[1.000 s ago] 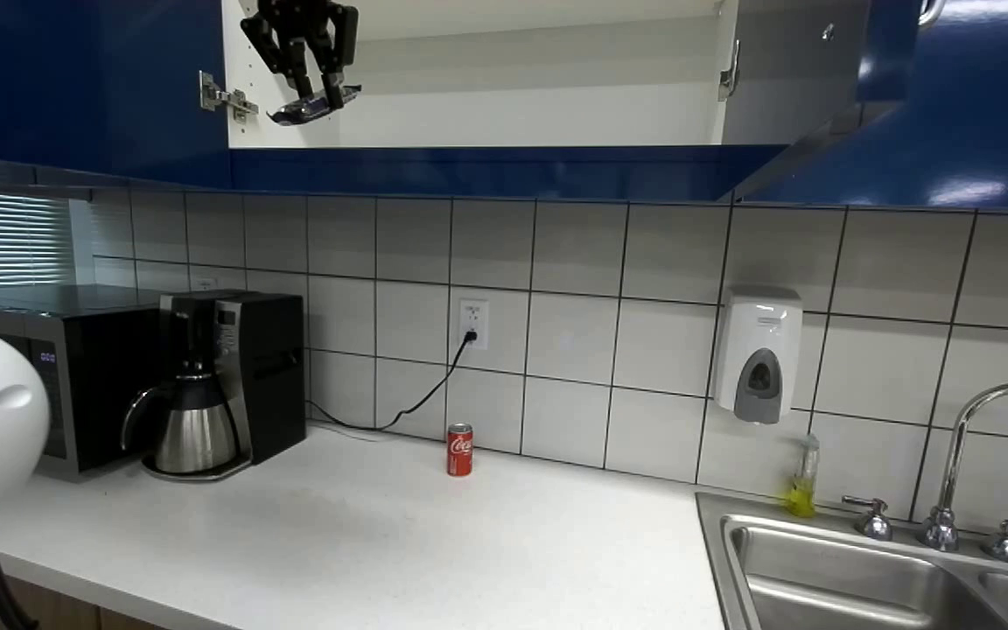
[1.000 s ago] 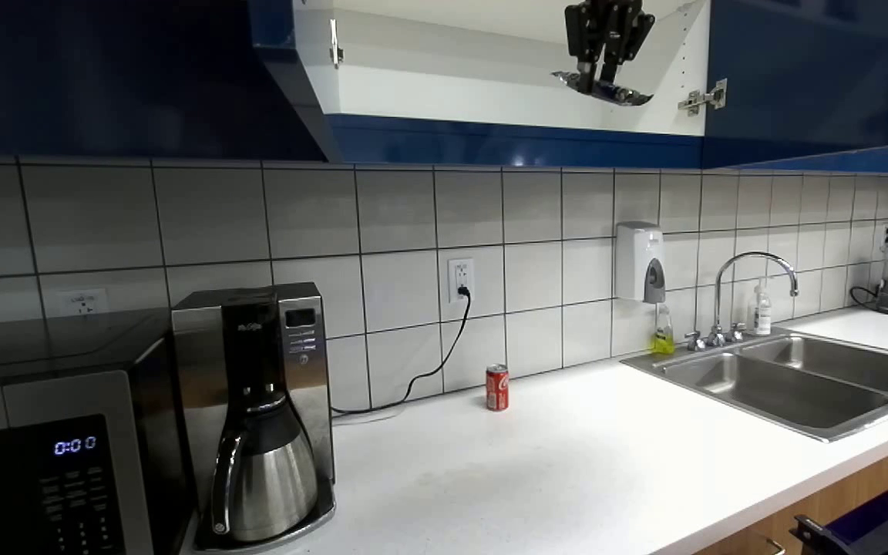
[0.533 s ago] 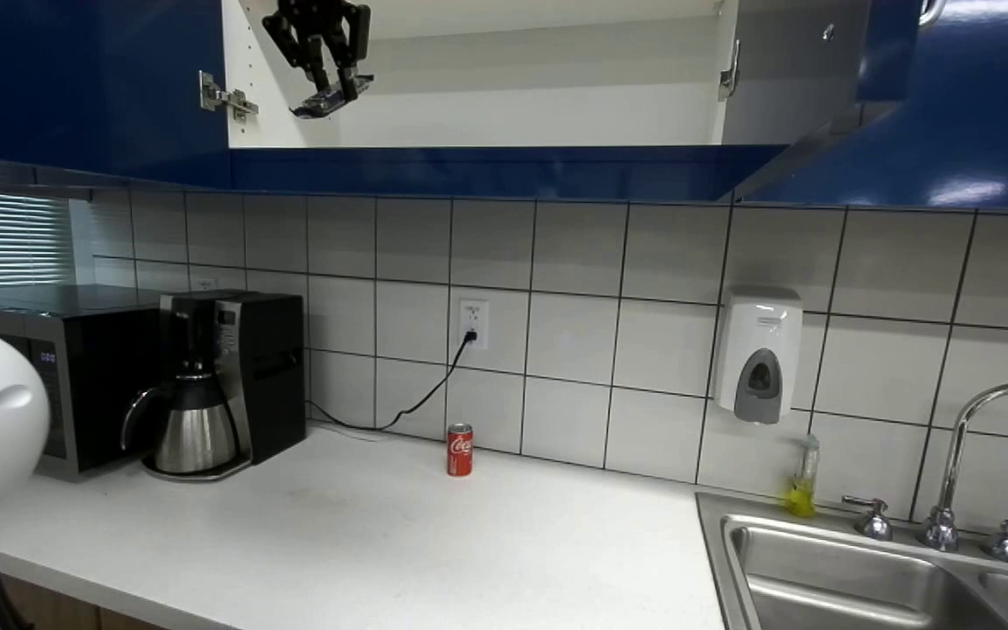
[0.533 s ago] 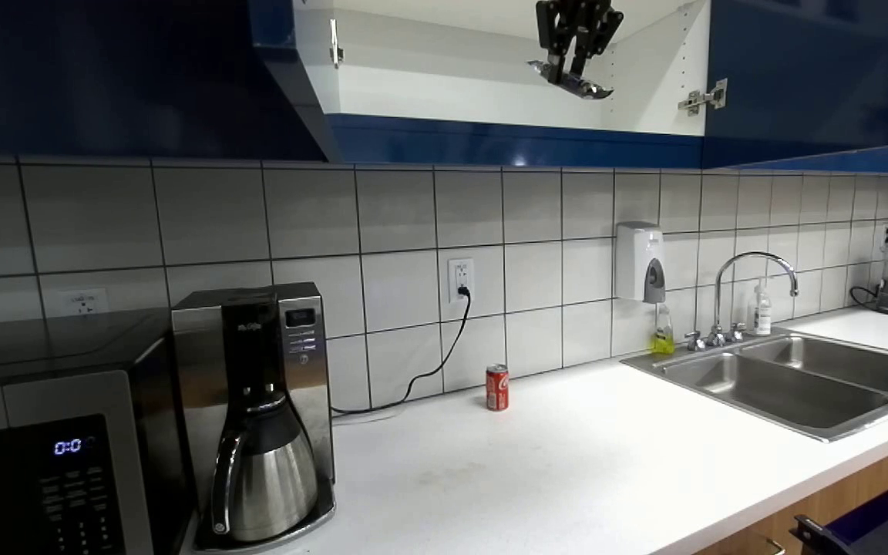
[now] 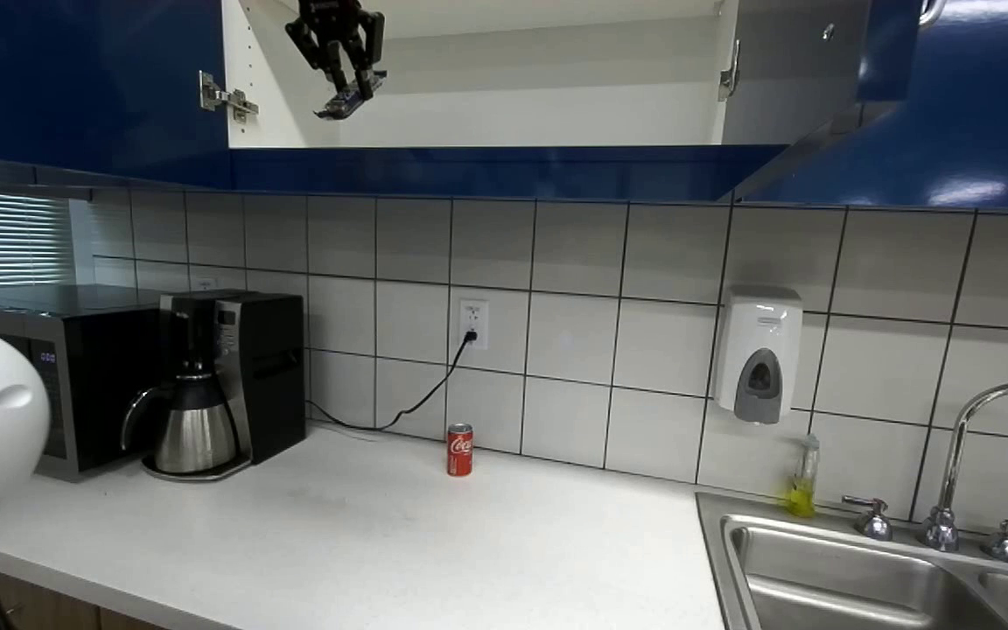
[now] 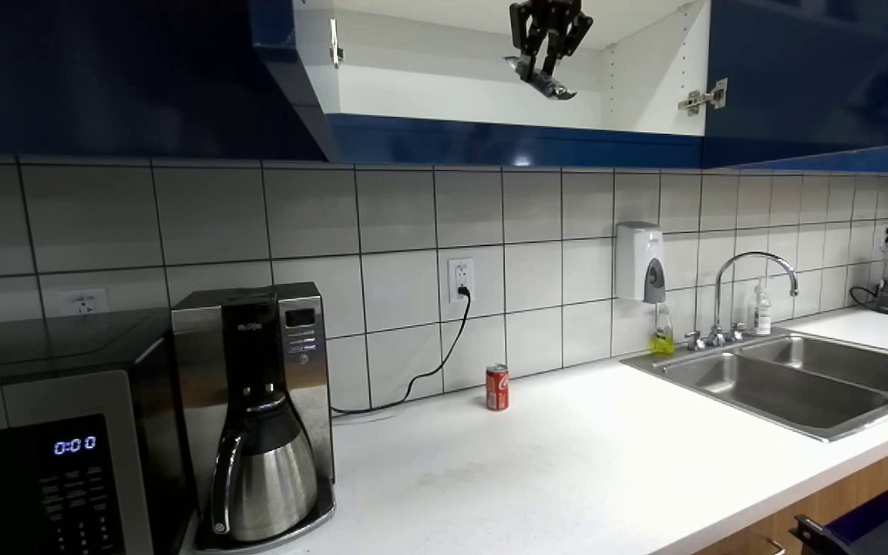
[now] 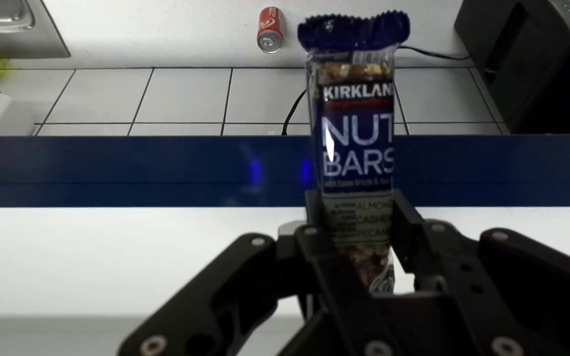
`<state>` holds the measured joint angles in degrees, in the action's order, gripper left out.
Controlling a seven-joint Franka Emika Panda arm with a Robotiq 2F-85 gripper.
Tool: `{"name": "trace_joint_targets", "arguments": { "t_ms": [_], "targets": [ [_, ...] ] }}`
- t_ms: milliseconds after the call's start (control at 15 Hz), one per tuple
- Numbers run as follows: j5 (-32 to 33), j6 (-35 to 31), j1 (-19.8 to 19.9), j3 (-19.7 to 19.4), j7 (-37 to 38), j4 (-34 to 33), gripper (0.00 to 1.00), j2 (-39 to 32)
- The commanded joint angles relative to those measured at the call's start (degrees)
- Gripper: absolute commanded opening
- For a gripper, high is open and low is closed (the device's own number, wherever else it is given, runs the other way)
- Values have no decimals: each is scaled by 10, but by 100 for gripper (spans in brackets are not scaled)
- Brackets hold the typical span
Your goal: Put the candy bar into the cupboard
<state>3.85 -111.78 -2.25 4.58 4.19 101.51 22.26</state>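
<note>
- The black, two-fingered tool [image 7: 356, 215] hangs fingers-down at the mouth of the open overhead cupboard [image 5: 504, 169] — glossy dark blue fronts, pale whitish interior.
- It grips the flat, rectangular candy bar [image 7: 357, 133] in a shiny dark blue wrapper lettered "NUT BARS", one finger along each long edge.
- In both exterior views the candy bar shows against the cupboard's interior, above its blue bottom edge, and looks slanted — whether it is past that edge, inside the cupboard, I cannot tell.
- Well below the cupboard runs the white, flat-topped bench [image 5: 434, 547], with a small, red, cylindrical metal can [image 5: 459, 451] standing upright on it.
- Also lower than the cupboard: a boxy black-and-steel coffee maker [image 6: 257, 347] on the bench, and a glossy white soap dispenser [image 5: 762, 328] with a grey lower front on the pale square-tiled wall [image 5: 570, 346].
</note>
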Motion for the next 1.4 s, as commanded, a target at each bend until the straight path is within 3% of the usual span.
{"name": "trace_joint_targets", "arguments": {
  "t_ms": [0, 1333],
  "targets": [
    [13, -20, 7, 10, 24, -46, 10, -41],
    [48, -22, -4, 11, 96, -200, 10, -196]
  ]
}}
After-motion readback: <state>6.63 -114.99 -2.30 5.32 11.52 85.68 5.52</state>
